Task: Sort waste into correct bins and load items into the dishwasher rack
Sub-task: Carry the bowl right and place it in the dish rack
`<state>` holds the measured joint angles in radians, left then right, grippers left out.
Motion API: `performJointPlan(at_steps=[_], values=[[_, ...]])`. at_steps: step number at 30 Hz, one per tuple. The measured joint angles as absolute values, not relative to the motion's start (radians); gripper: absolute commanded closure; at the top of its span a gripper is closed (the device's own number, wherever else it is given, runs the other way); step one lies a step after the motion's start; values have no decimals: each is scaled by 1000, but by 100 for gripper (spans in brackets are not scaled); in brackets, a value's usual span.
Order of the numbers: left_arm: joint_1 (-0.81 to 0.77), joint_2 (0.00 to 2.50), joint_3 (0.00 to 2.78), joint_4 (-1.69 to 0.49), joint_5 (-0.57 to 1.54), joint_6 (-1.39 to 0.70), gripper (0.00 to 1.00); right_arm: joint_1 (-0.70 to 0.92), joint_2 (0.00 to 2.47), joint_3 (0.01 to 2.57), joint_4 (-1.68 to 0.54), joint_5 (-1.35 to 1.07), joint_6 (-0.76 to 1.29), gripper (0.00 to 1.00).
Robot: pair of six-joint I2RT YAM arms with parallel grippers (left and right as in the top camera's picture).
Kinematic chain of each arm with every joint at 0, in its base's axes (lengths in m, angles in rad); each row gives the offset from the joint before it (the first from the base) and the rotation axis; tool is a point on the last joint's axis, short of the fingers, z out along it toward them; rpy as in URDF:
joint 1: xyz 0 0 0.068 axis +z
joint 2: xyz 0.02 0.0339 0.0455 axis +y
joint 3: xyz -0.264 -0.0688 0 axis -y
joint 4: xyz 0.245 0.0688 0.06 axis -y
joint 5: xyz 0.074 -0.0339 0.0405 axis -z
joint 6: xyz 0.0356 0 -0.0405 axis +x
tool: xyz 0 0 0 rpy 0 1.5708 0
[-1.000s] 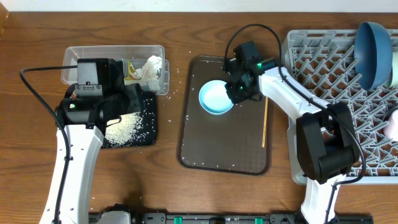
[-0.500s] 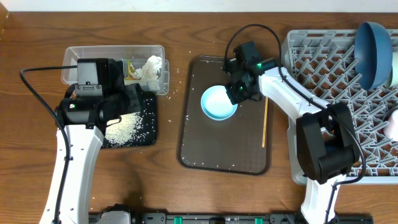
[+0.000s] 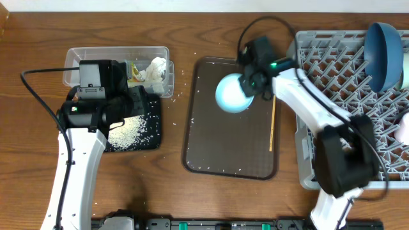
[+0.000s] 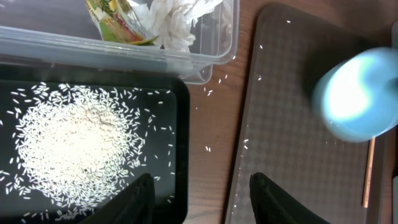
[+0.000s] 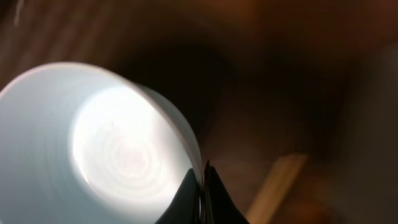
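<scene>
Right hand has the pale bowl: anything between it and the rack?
Nothing visible. The thin wooden chopstick lies flat on the brown serving tray, lower than the pale mint bowl, and the light-grey lattice dishwasher rack shows bare near cells.

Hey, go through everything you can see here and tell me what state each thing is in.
pale bowl: tipped, rim pinched by the right gripper, over the brown tray.
chopstick: lying flat on the brown tray.
napkins and wrapper: inside the clear tub.
rice: heaped in the black tray, some grains scattered.
blue bowl: standing on edge in the rack.
left gripper: open, empty.
</scene>
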<state>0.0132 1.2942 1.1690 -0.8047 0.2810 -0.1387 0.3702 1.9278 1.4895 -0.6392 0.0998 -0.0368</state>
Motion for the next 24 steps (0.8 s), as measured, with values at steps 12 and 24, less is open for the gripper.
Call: performJointPlan(at_steps=[12, 24], values=[[13, 1294, 1169, -805, 281, -139, 48, 253, 1720, 1510, -278, 696, -402, 99], [13, 1294, 1169, -805, 281, -139, 48, 89, 1794, 1510, -234, 760, -922, 99]])
